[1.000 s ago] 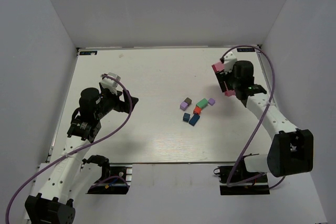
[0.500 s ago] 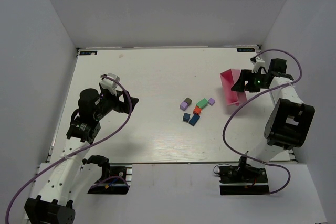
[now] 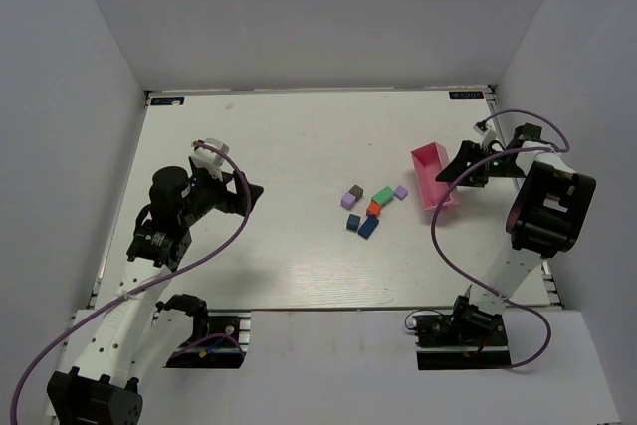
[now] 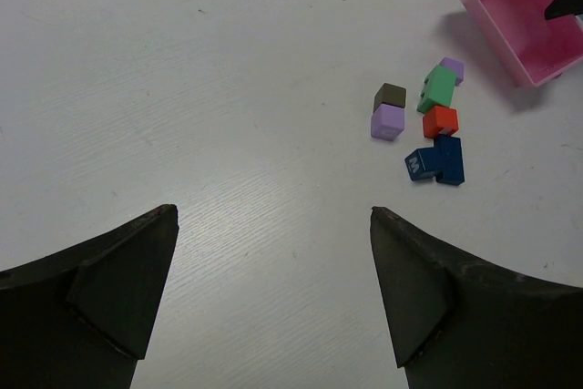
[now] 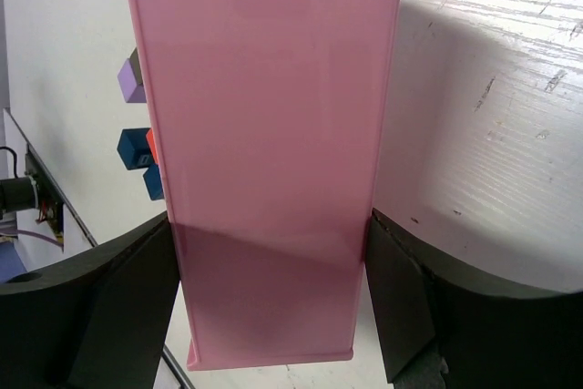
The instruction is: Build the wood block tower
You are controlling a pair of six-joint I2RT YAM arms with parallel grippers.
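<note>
Wood blocks [image 4: 441, 121] loose on tabletop [image 4: 182, 88], likely light, rigid, smooth-painted, best pinched across flat sides; left hand [image 4: 273, 220] open, empty; right hand [image 5: 269, 234] clamps pink tray [image 3: 432, 174].

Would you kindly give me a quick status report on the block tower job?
Left gripper open, empty, short of the wood blocks. Right gripper shut on pink tray, right of them. Blocks clustered, nothing built yet.

White wood-grain table [image 3: 279, 146] enclosed by grey walls [image 3: 318, 17].
</note>
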